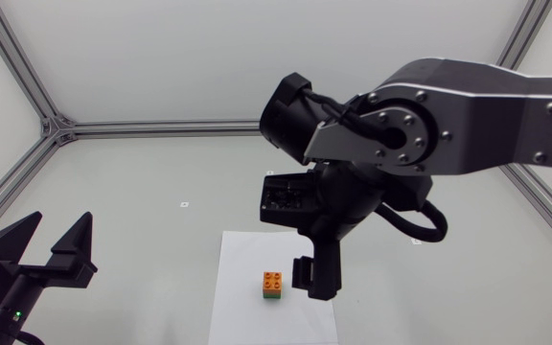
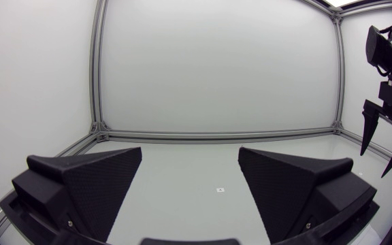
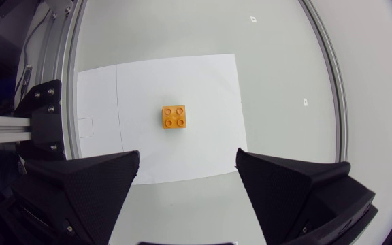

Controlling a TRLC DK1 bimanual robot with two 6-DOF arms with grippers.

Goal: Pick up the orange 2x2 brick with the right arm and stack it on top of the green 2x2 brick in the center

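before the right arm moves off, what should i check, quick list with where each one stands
1. Orange brick on top of the green brick: ok, the head view shows it stacked.
2. Right gripper let go: ok, its fingers are open and the brick lies ahead of them, untouched.
3. Bricks pressed fully together: cannot tell, the seam is too small to judge.
4. Stack on the white sheet: ok, well inside its edges.
5. Left gripper out of the way: ok, it is open and off to the side, away from the sheet.
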